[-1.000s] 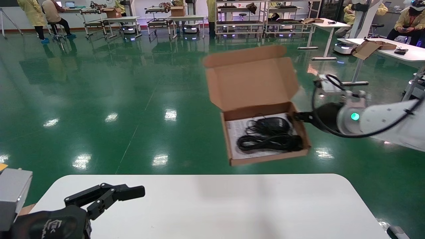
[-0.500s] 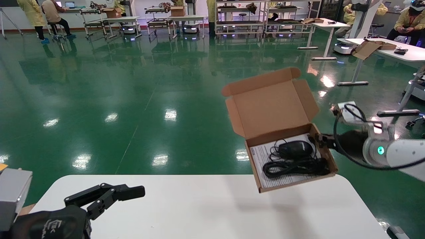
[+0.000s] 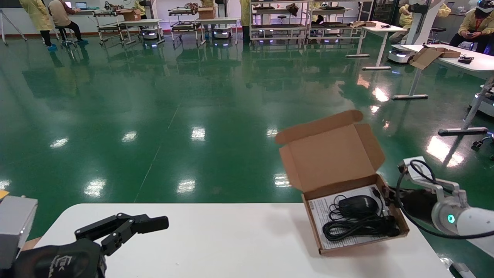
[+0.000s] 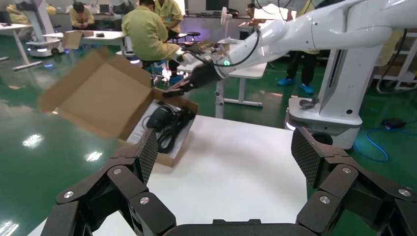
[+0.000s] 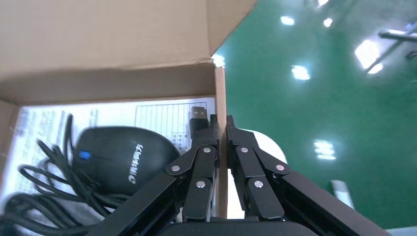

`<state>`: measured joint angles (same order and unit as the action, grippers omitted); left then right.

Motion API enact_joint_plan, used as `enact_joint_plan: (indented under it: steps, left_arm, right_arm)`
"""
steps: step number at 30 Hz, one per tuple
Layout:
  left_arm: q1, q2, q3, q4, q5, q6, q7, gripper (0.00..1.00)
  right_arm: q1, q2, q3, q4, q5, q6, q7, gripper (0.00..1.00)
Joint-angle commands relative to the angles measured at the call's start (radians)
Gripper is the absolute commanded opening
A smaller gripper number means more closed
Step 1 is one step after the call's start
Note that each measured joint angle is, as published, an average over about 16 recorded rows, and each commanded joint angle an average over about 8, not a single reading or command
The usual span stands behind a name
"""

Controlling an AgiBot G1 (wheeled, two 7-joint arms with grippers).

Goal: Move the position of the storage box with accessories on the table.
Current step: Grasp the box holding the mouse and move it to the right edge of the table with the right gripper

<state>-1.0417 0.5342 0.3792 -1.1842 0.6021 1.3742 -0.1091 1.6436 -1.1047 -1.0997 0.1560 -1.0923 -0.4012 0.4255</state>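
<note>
Your right claw (image 3: 387,192) pinches the storage box (image 3: 355,216) wall, at 3 o'clock above the tabletop (image 3: 216,247); mouse (image 3: 357,205) inside. Left claw (image 3: 127,226) spread wide, 8 o'clock.

Right arm (image 3: 472,224): glossy white shell; green indicator light at wrist; black cable looped over grey bracket; right pincer (image 5: 221,129) black, linked finger bars, silver screw heads; left pincer (image 4: 226,157) black, cross-hatched textured pads, silver rivets; grey housing at left wrist.
</note>
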Motion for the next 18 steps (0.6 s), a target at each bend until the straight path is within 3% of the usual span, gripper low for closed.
enact_joint_plan:
  steps: [1,18]
  left_arm:
    - [0.000,0.000,0.000,0.000,0.000,0.000,0.000,1.00]
    - [0.000,0.000,0.000,0.000,0.000,0.000,0.000,1.00]
  right_arm:
    - [-0.017,0.000,0.009,-0.015,0.008,0.014,-0.041,0.00]
    - [-0.093,0.040,0.110,-0.025,0.124,0.043,-0.251,0.00]
